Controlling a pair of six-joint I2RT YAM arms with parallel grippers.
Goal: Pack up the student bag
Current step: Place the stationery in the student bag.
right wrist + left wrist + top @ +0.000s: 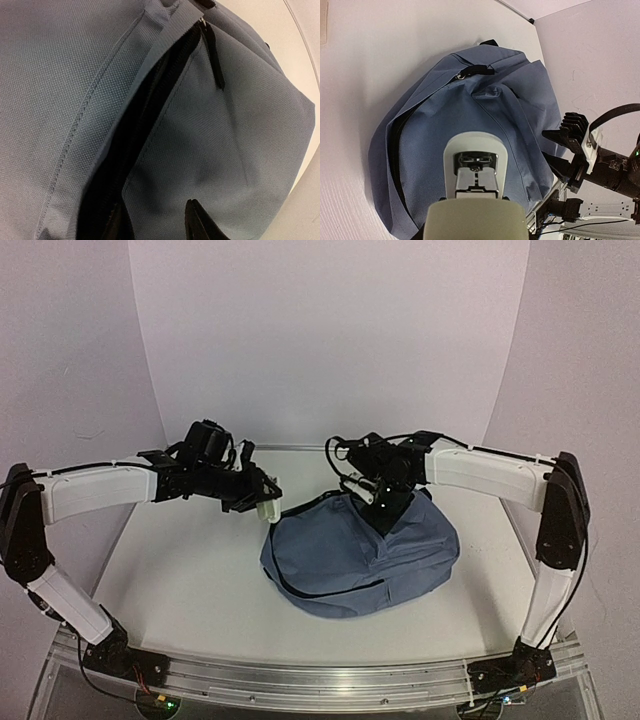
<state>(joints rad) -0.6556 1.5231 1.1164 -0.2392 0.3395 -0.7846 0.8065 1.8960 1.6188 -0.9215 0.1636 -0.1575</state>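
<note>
Down on the white table point(180, 570), a little right of centre: the student bag point(345, 565), slumped in a soft blue-grey heap, zip opening point(132, 150) gaping dark. Right on top of it, the right gripper point(157, 225), black fingertips parted, nothing pinched between them, one tip at the edge of that opening. Over at the bag's left side, hovering above it, the left gripper point(258, 504), closed partway round a white object point(475, 160). Hard to say what kind.

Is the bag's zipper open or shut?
Open. The right wrist view shows a dark gap between the two edges of the zipper on the bag, below the pull tab.
</note>
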